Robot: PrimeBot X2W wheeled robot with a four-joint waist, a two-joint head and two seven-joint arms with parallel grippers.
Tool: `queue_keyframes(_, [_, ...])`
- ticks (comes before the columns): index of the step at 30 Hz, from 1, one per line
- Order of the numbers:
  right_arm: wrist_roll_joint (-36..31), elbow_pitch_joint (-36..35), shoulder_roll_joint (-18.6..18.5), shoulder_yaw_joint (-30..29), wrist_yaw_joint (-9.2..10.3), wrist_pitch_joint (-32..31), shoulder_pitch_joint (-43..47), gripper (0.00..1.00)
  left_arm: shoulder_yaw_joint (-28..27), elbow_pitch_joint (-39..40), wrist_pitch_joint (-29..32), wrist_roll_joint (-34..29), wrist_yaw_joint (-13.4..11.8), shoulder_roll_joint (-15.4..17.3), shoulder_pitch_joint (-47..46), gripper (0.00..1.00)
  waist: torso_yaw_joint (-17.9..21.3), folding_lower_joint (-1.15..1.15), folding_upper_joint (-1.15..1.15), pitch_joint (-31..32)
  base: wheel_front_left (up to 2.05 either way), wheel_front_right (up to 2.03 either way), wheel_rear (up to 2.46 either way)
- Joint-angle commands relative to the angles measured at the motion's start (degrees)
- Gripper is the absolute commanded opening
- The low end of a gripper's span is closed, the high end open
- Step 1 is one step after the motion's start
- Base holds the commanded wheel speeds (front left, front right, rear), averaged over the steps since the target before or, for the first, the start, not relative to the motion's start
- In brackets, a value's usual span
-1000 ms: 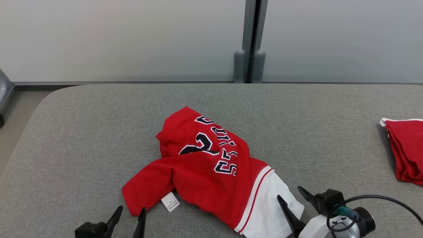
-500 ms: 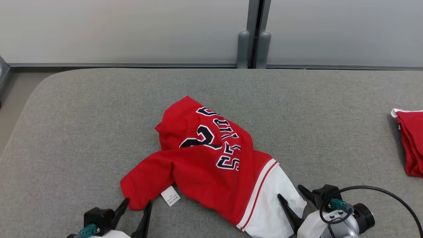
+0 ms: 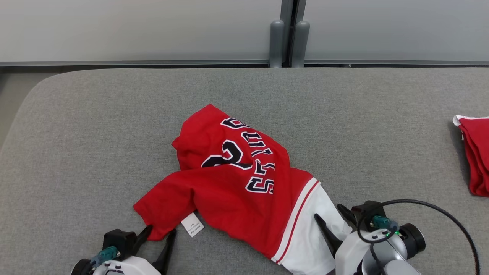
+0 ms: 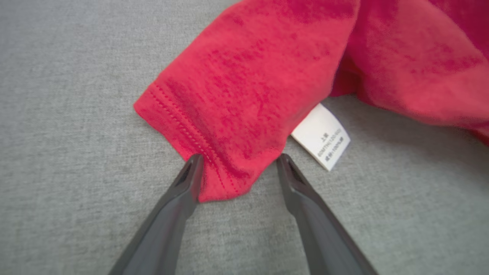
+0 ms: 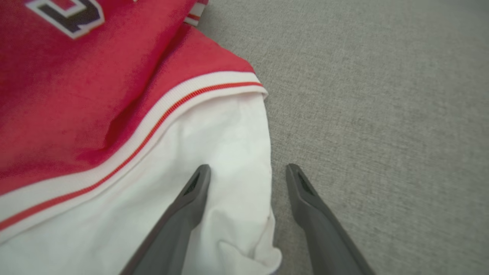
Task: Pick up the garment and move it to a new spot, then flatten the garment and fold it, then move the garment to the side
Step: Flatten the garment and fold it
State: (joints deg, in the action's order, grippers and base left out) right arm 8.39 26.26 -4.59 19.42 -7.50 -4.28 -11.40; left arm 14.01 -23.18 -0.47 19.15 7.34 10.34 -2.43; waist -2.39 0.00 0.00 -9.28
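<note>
a: where the red garment (image 3: 229, 179) lies crumpled near the middle of the grey table (image 3: 76, 133), how do your grippers stand?
b: my left gripper (image 3: 161, 229) is spread wide, its fingers straddling the sleeve hem beside the white label (image 3: 192, 224), nothing clamped. my right gripper (image 3: 327, 211) is equally wide, one finger over the white panel, the other over bare table; it grips nothing.

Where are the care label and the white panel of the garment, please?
care label (image 4: 321, 136): left wrist view, middle of the tag.
white panel (image 5: 221, 145): right wrist view, its upper middle.
</note>
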Motion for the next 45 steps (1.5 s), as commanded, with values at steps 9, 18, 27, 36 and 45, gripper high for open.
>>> queue_keyframes(9, [12.7,-2.2,0.5,-2.0,0.02,0.7,-1.4,0.00,0.3,-1.4,-3.0,2.1,0.1,2.4,-2.2,0.00,0.5,0.00,0.00,0.9,0.00,0.00,0.00])
queue_keyframes(18, [32.1,-23.7,-7.6,-6.9,-0.05,0.2,2.1,0.00,-3.5,24.2,3.3,7.0,-0.5,8.4,4.6,0.00,2.4,0.00,0.00,3.5,0.00,0.00,0.00])
queue_keyframes(27, [37.4,-45.2,-8.4,-20.4,-0.04,-7.5,-0.5,0.00,-6.5,54.2,13.9,8.8,-3.1,12.9,3.2,0.00,4.2,0.00,0.00,3.8,0.00,0.00,0.00])
queue_keyframes(36, [32.1,-50.3,-4.8,-25.6,-0.03,-19.1,-17.3,0.00,-8.9,58.4,21.8,12.5,-2.3,16.9,-11.9,0.00,5.3,0.00,0.00,-2.0,0.00,0.00,0.00])
queue_keyframes(45, [18.9,-29.9,0.0,-25.4,-0.03,-20.8,-45.4,0.00,-5.2,35.9,24.0,13.1,-0.6,18.1,-39.7,0.00,5.1,0.00,0.00,-12.0,0.00,0.00,0.00])
